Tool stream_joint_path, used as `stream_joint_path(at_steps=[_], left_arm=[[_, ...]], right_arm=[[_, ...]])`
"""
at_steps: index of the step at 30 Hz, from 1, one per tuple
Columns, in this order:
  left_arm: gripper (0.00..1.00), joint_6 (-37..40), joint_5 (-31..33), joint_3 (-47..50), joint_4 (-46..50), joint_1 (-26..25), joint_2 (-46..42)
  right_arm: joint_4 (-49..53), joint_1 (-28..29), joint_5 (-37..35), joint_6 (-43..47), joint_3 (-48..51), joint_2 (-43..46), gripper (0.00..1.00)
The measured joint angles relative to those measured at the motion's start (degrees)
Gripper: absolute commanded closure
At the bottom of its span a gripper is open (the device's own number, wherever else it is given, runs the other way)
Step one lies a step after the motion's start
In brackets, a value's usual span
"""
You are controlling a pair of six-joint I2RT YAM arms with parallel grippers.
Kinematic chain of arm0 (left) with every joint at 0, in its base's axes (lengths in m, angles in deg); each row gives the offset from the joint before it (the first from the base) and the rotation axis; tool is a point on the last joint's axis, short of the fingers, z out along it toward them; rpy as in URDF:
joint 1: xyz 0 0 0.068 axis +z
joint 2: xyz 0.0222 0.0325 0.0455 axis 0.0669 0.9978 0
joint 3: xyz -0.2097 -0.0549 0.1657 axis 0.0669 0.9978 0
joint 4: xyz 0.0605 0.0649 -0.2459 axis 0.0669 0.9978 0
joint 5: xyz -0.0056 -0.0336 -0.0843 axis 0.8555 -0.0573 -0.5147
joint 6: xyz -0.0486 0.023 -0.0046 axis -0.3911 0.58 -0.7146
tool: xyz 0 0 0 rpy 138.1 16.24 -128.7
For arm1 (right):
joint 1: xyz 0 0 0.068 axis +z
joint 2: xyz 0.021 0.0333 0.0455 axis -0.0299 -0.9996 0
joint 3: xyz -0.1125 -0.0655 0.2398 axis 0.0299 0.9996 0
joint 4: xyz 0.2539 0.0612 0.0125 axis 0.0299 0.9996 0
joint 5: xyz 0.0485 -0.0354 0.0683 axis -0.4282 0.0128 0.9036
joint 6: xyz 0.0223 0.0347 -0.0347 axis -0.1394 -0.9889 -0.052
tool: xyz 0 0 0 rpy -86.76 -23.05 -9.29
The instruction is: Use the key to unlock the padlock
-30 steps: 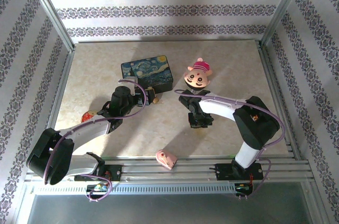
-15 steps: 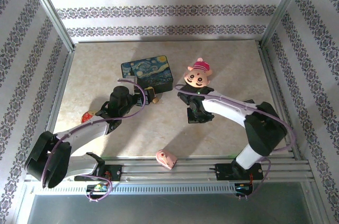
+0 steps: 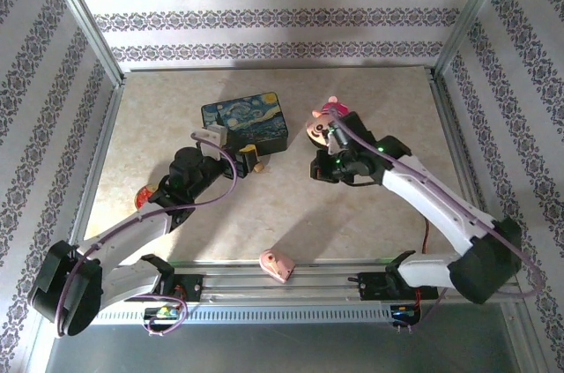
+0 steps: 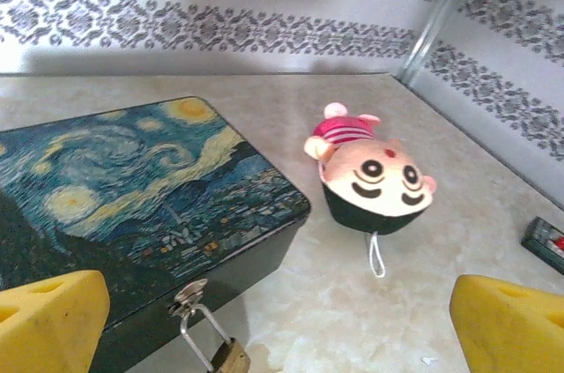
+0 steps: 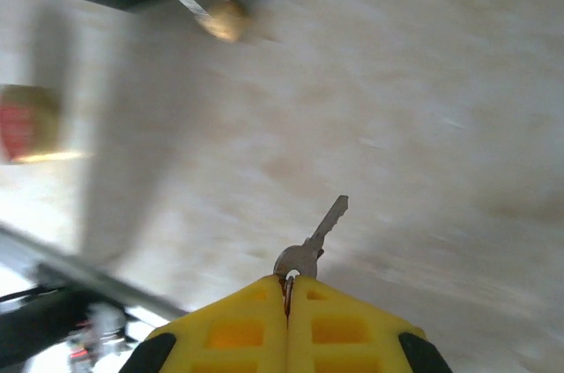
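Observation:
The small brass padlock (image 4: 231, 357) hangs by its thin silver shackle from the clasp of the painted box (image 4: 132, 179), at the middle of the box's front side. My left gripper (image 4: 278, 324) is open just in front of the padlock, and nothing is between its yellow fingers (image 4: 48, 320). My right gripper (image 5: 287, 280) is shut on the silvery key (image 5: 315, 241), pinching its bow, with the blade pointing away over the table. In the right wrist view the padlock (image 5: 225, 18) is blurred and lies well ahead of the key. In the top view the right gripper (image 3: 320, 167) hovers right of the box.
A pink-hatted plush face (image 4: 374, 183) lies right of the box, partly under the right arm in the top view (image 3: 319, 117). A pink wedge (image 3: 277, 264) sits at the near edge. A red and gold object (image 3: 144, 195) lies by the left arm.
The right arm has lifted and swung out to the right, carrying its gripper from the table's middle up toward the plush. The left arm has risen slightly.

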Motion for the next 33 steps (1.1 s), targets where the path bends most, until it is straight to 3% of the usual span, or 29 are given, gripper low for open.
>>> stream_joint_path(at_steps=[4, 8, 11, 18, 26, 33], left_arm=[[0.01, 2.3, -6.4, 0.0, -1.7, 0.0, -0.8], [0.01, 3.5, -13.1, 0.6, -6.3, 0.0, -0.8], [0.0, 4.1, -18.4, 0.9, -10.8, 0.0, 0.0], [0.11, 1.0, -30.3, -1.6, -17.0, 0.0, 5.6], [0.22, -15.7, -42.9, -9.4, -29.3, 0.8, 12.5], [0.24, -35.3, -48.5, -15.6, -44.2, 1.9, 22.8]], right_arm=[[-15.1, -5.0, 14.4, -5.1, 6.2, 5.9, 1.0], [-28.3, -8.0, 23.4, -11.6, 9.7, 7.4, 1.0], [-36.2, -8.2, 27.8, -15.9, 10.4, 7.5, 1.0], [-46.8, -8.2, 33.0, -20.8, 10.5, 8.2, 1.0], [-52.7, -8.2, 35.5, -21.6, 12.7, 10.4, 1.0], [-58.2, -7.8, 36.4, -22.8, 14.5, 10.8, 1.0]])
